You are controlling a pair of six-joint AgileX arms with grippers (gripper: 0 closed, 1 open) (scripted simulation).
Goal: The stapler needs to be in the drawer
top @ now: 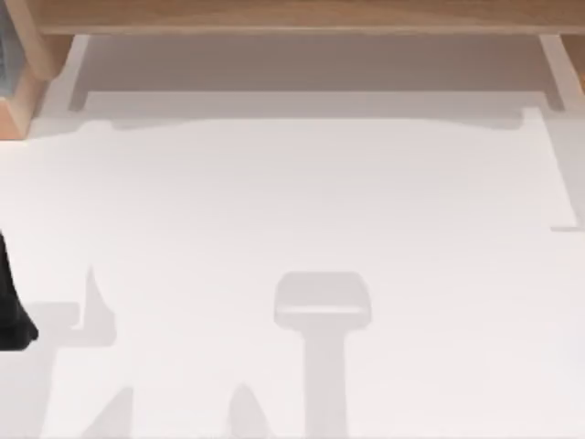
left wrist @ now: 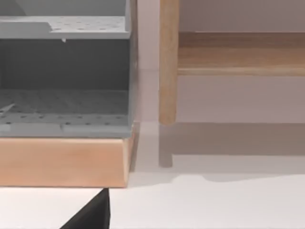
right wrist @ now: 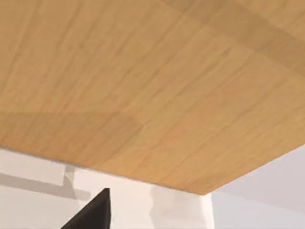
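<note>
We note the white desk with a wooden shelf along its far edge. Our left arm sits at the desk's left edge; its wrist view faces a grey drawer unit on a wooden base. We cannot tell the state of either arm's jaws. We cannot place the stapler. We judge the task at its outset: locating the stapler comes next.
</note>
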